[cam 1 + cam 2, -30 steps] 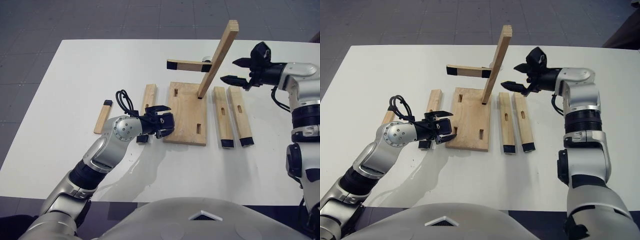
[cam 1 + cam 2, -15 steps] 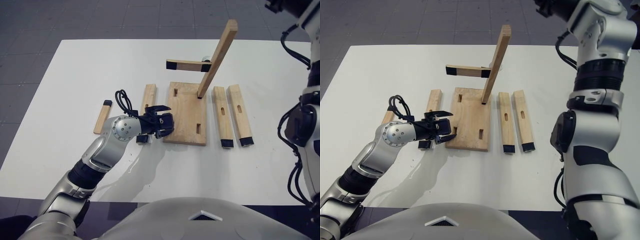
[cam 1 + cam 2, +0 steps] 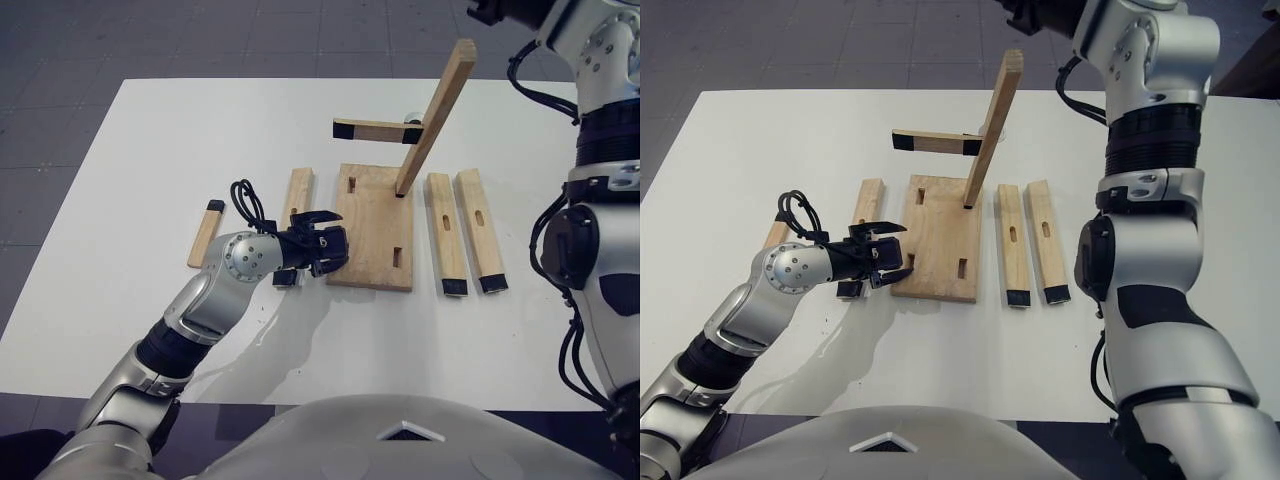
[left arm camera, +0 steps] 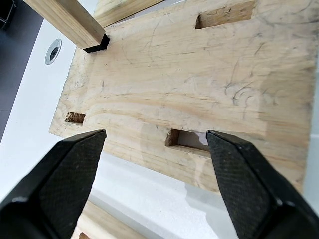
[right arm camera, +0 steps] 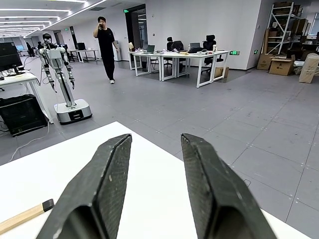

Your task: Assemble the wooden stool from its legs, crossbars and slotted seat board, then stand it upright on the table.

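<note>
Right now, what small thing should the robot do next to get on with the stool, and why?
Probably bring the right claw over to the top of the upright leg standing in the seat board. That claw is open, high above the table; only one upright leg stands in a slot, and the open left claw sits at the board's near left edge.

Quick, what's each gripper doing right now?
Left gripper: open, empty, at the board edge.
Right gripper: open, empty, up high.
</note>
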